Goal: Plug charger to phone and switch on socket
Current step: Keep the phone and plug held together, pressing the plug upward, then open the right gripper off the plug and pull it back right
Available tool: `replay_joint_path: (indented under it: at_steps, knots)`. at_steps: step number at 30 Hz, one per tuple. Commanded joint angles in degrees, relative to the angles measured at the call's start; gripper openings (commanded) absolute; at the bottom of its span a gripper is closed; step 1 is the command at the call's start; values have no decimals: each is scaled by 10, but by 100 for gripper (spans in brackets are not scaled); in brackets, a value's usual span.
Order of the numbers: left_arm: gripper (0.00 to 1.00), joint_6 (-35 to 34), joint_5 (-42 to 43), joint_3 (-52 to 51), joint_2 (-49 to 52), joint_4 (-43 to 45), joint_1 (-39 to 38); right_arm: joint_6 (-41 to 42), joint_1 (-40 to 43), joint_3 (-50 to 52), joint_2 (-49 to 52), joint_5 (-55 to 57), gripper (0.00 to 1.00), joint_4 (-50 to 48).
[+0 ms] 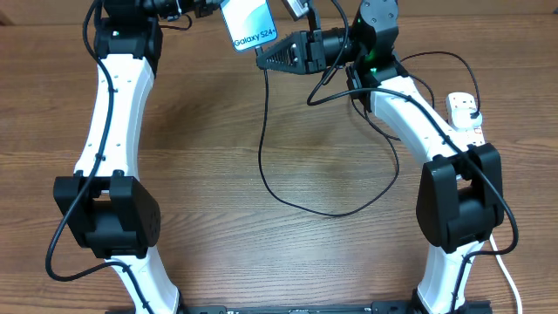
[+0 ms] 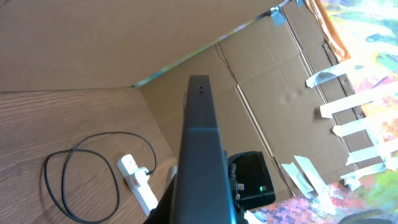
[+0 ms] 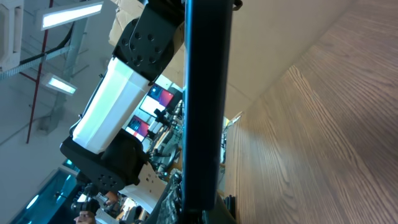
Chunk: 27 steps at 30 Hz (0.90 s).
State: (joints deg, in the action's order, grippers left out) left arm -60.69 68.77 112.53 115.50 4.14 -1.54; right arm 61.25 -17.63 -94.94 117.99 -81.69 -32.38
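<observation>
The phone (image 1: 251, 24), its light blue screen reading "Galaxy S24", is held up off the table at the top middle with my left gripper (image 1: 209, 7) shut on it. In the left wrist view the phone (image 2: 202, 149) shows as a dark edge-on slab rising from that gripper (image 2: 199, 216). My right gripper (image 1: 267, 58) is shut at the phone's lower end, and the charger (image 1: 262, 131) hangs from its tips in a long black loop on the table. The plug tip itself is hidden. In the right wrist view the phone (image 3: 205, 93) stands over the right gripper (image 3: 202, 214). The socket (image 1: 465, 112) lies at the right.
In the left wrist view the socket (image 2: 138, 183) has a white plug in it beside the cable loop (image 2: 62, 180). Both arm bases stand at the near table edge. A cardboard wall (image 2: 280, 81) closes the far side. A white cord (image 1: 507, 279) trails off at the right.
</observation>
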Motion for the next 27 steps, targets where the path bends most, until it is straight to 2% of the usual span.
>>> replay_joint_path:
  at_steps: [1,6,11,21,22,23,26,27]
  knots:
    - [4,8,32,10,-9,1,-16,-2,4,-10,-24,37,4,-4]
    - [4,42,67,10,-9,-22,-17,-2,5,-10,-24,37,4,-4]
    - [4,120,103,10,-9,-84,-22,-2,5,-10,-24,45,4,-4]
    - [4,126,87,10,-9,-97,-22,-2,5,-10,-24,45,4,-4]
    - [5,126,84,10,-9,-97,-22,-2,5,-10,-24,45,10,-4]
    - [4,126,80,10,-9,-97,-22,-2,5,-10,-24,45,21,-4]
    - [4,122,70,10,-9,-97,-22,-2,5,-10,-24,45,84,-4]
    - [4,122,68,10,-9,-97,-22,-2,5,-10,-24,45,96,-4]
